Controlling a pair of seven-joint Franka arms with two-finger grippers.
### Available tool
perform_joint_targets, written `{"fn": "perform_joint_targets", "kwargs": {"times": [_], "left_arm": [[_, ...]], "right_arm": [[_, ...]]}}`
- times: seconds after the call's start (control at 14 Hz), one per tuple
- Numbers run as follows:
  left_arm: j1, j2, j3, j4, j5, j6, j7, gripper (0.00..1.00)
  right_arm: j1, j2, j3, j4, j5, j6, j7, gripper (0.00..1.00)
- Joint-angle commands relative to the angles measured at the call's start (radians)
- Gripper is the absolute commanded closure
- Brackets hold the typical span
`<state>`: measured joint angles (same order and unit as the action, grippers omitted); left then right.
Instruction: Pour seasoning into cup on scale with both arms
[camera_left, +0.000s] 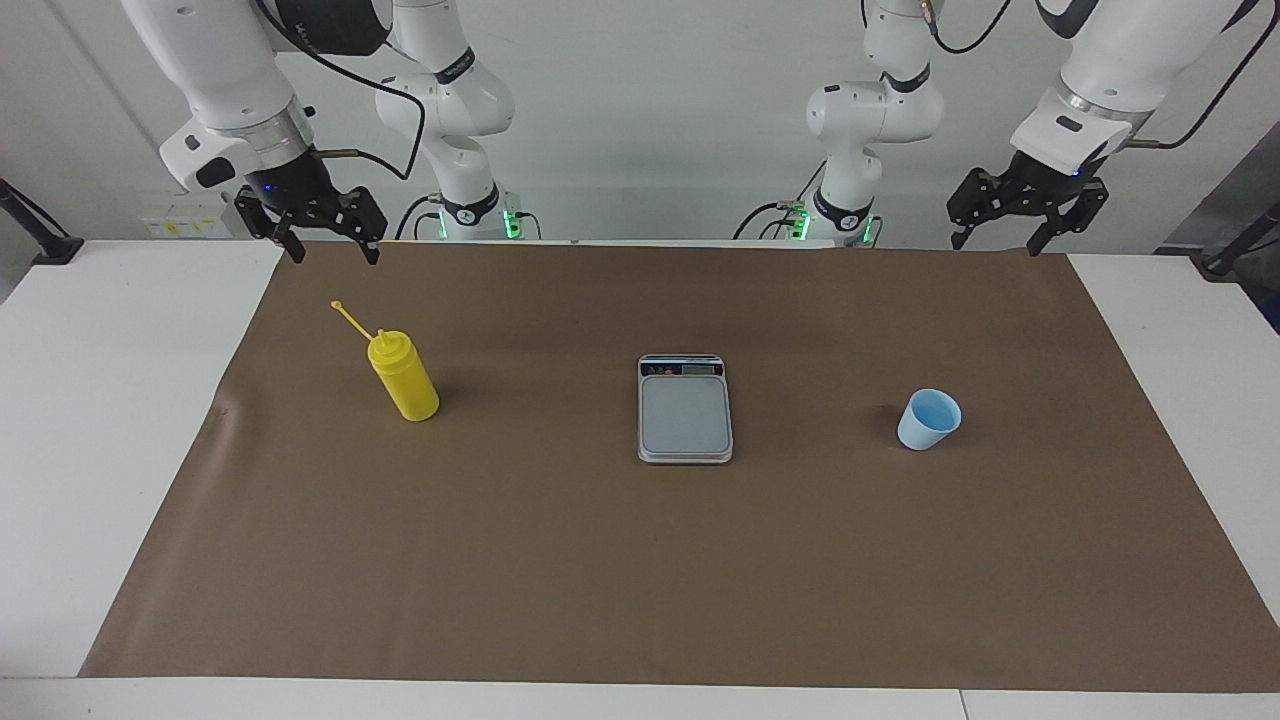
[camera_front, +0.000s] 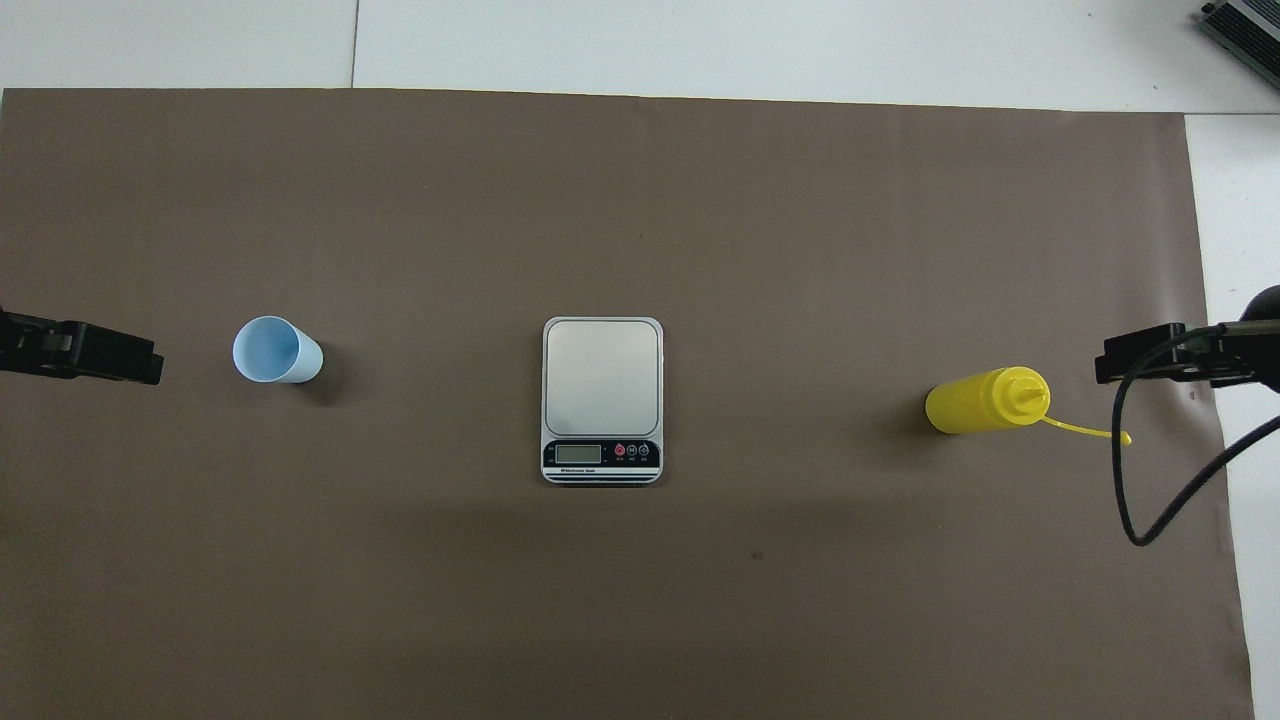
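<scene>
In the facing view, both hands are seen raised over the robots' edge of the brown mat (camera_left: 640, 580), the right hand (camera_left: 326, 250) and the left hand (camera_left: 995, 240) each spread and empty. The scale (camera_left: 685, 410) is set mid-surface, with the yellow bottle (camera_left: 403, 376) standing toward the right arm's end and the cup (camera_left: 929, 419) toward the left arm's end, each well apart from it.

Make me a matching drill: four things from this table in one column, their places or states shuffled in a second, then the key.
Things:
1. yellow bottle
2. cup
3. scale
4. left pincer

Places or states:
A. mid-mat, plate bare
B. open, raised at the mat's edge nearest the robots
C. upright toward the right arm's end, cap hanging off on its tether
D. on the mat toward the left arm's end, not on the scale

Pairs: 1-C, 2-D, 3-A, 4-B
</scene>
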<state>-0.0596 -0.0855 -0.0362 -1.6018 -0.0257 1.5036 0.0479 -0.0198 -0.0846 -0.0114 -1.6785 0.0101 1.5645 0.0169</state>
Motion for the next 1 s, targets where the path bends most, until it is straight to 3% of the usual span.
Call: {"fn": "perform_joint_targets", "kwargs": {"times": [0.0, 0.36, 0.93], "left_arm": [[0.010, -0.046, 0.001, -0.088, -0.002, 0.091, 0.009, 0.00], [0.038, 0.012, 0.001, -0.099, -0.002, 0.153, 0.010, 0.00], [0.075, 0.148, 0.001, -0.213, -0.003, 0.375, -0.065, 0.00]], "right_arm": [[-0.019, -0.021, 0.016, -0.018, 0.008, -0.009, 0.018, 0.00], [-0.019, -0.021, 0.016, -0.018, 0.008, -0.009, 0.017, 0.00], [-0.019, -0.021, 0.016, -0.018, 0.008, -0.009, 0.017, 0.00]]}}
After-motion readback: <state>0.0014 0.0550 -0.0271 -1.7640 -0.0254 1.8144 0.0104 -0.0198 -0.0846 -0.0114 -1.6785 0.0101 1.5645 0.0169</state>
